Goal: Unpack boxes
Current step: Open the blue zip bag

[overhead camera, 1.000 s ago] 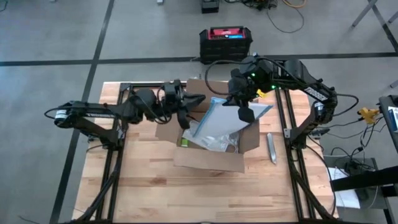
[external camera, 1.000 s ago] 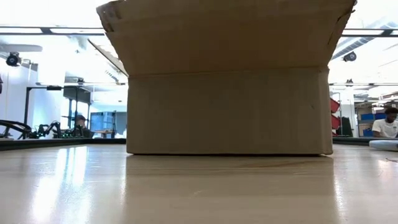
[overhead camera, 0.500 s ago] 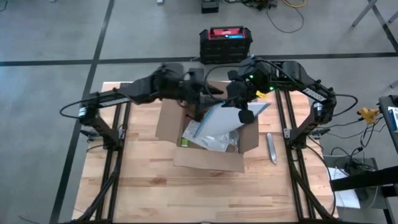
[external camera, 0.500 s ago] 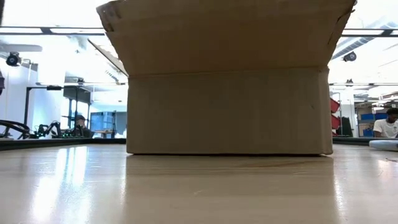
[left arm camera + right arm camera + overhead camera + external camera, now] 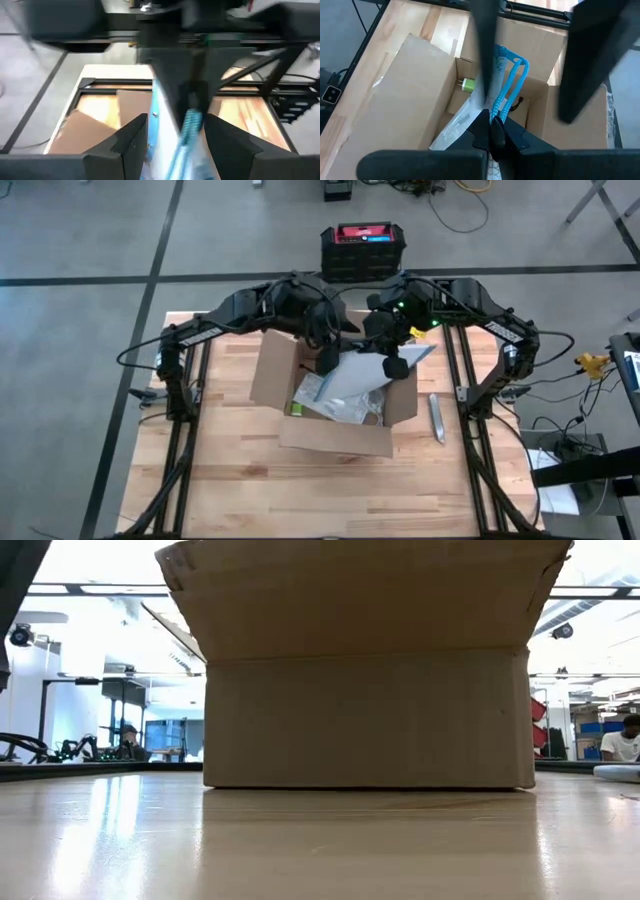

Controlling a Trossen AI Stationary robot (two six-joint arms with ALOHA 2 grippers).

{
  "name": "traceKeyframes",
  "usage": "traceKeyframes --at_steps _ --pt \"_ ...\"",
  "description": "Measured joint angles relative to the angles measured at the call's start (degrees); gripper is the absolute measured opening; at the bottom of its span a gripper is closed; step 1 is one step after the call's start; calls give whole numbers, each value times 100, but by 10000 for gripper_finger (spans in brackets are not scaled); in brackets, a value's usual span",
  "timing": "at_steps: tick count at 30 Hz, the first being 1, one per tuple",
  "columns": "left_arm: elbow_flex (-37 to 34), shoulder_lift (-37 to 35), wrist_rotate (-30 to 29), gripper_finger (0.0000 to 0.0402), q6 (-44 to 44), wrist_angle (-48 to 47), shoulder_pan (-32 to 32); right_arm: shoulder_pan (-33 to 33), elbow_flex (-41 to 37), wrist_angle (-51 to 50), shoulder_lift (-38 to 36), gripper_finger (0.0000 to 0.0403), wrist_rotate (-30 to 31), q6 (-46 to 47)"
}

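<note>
One cardboard box [image 5: 335, 395] sits on a wooden table [image 5: 230, 480] (grey floor [image 5: 80, 240] around).

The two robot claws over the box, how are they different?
The right gripper is shut, pinching the white item by its blue cord; the left gripper is open, with the item's edge between its fingers, not pinched. The right gripper reaches in from the right side, the left gripper from the left. Both are dark and hover above the open cardboard box.

Left tool [image 5: 327, 360] now above box [image 5: 335, 435]
</note>
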Motion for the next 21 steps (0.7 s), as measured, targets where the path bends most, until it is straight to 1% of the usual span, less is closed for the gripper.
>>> traceKeyframes --at_steps 3,5,9,11,15,21 --pt "-11 5 -203 146 -1 28 39 0 0 -6 0 0 16 4" --pt "-13 5 -187 128 19 83 51 0 0 0 0 0 15 15" --pt "-13 11 189 94 40 -12 51 0 0 -3 0 0 4 57" --pt "-15 14 375 83 50 -24 49 0 0 -11 0 0 1 63" --pt "-15 -16 694 82 62 -2 58 0 0 -9 0 0 -3 61" --pt "-16 -23 1247 106 40 12 60 0 0 -9 0 0 1 83"
